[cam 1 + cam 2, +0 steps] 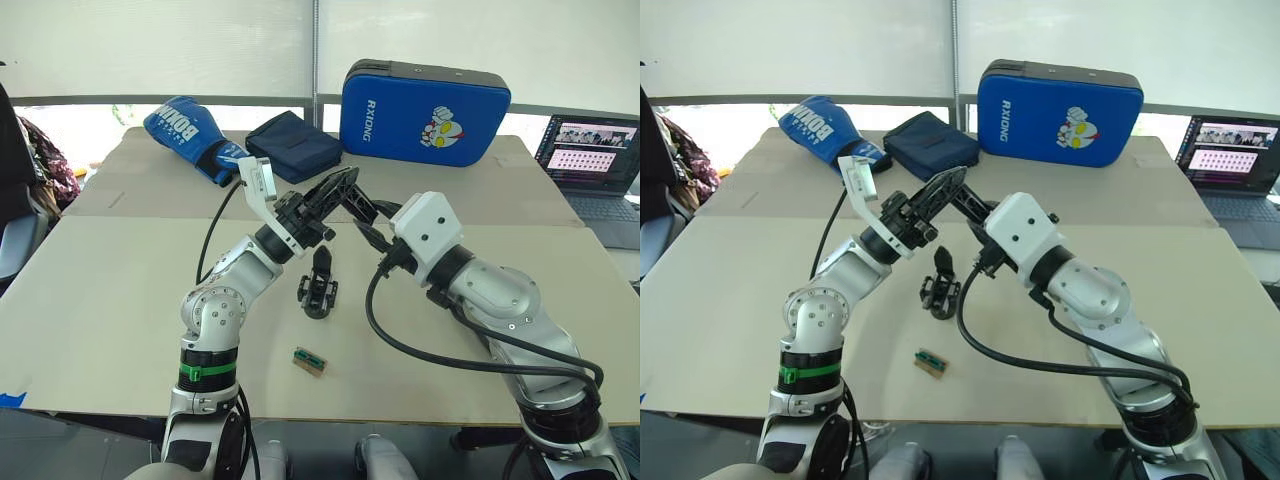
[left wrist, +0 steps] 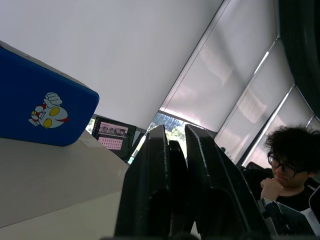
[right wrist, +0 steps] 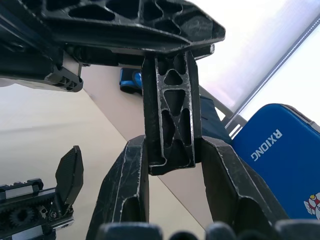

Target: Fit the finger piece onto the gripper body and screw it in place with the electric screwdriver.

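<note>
The two arms meet above the middle of the counter (image 1: 120, 300), the right end effector (image 1: 352, 200) clamped on a finger piece held by the left end effector (image 1: 335, 190), so the air over the gripper body (image 1: 319, 285) with its upright finger piece (image 1: 321, 263) is barred from 12 o'clock. A small green-topped block (image 1: 310, 361) lies near at 6 o'clock; the counter towards 9 and 3 o'clock lies bare. At the far edge, 11 to 1 o'clock, a boxing glove (image 1: 190, 135), a dark pouch (image 1: 293, 145) and a blue pad (image 1: 425, 112) form a barrier, with a laptop (image 1: 590, 165) at 2 o'clock
</note>
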You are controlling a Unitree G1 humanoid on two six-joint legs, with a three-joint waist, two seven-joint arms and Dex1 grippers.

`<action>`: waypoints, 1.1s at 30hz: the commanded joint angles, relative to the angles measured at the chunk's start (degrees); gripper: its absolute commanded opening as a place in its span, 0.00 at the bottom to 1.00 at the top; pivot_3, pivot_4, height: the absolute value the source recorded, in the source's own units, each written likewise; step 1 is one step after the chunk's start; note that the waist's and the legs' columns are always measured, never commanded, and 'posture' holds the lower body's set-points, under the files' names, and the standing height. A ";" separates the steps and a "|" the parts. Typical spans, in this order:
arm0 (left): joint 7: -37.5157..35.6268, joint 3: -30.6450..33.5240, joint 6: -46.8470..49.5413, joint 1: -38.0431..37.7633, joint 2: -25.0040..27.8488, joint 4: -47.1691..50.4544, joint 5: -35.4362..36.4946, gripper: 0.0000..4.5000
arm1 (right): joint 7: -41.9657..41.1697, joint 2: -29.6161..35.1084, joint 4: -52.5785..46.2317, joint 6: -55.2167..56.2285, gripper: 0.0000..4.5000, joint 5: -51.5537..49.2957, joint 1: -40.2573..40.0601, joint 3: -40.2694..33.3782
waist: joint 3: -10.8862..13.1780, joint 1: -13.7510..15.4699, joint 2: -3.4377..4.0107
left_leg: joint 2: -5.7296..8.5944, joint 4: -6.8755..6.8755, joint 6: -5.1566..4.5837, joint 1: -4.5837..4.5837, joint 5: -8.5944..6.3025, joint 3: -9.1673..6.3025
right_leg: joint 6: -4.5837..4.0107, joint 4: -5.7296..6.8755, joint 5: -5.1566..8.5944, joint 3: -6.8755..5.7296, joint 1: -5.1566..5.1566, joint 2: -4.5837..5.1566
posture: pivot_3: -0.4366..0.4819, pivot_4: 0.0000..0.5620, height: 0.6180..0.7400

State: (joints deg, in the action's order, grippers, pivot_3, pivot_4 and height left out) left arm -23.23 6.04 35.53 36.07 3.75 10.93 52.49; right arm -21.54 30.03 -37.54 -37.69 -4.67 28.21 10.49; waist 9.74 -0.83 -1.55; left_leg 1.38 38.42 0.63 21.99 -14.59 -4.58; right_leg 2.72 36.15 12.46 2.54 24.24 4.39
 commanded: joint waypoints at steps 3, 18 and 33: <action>0.61 1.14 -0.75 0.85 -0.69 1.75 1.71 0.00 | -0.39 -1.02 -2.41 1.10 0.35 -0.28 -0.11 -1.96 | 0.00 0.01 0.00 | 0.00 0.00 0.00 -0.01 0.00 0.00 | 0.00 0.00 0.00 0.00 -0.01 0.00 | 0.48 0.27 1.00; -17.68 5.29 5.73 9.69 16.08 -13.94 4.73 0.00 | -27.08 18.29 -0.34 -3.48 1.00 -23.75 -7.42 -24.90 | 0.01 -0.23 0.00 | 0.00 0.01 -0.03 -0.04 -0.02 0.01 | 0.02 -0.05 0.01 -0.03 -0.09 -0.04 | 0.48 0.27 1.00; -45.06 -11.31 18.61 10.99 27.24 -10.59 -0.02 0.00 | -17.52 15.32 6.93 -43.18 1.00 -63.08 6.92 -20.32 | 0.02 -0.10 0.00 | -0.05 0.00 -0.04 0.02 -0.02 0.00 | 0.00 -0.03 0.01 -0.03 -0.02 -0.04 | 0.48 0.27 1.00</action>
State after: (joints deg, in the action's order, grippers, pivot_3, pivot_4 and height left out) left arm -67.00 -4.99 54.89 46.39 30.99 -1.62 53.06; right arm -40.49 45.81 -30.66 -79.14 -63.66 33.62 -9.50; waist 9.76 -0.94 -1.55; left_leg 1.32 38.42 0.59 22.03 -14.61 -4.58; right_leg 2.73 36.11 12.47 2.51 24.24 4.35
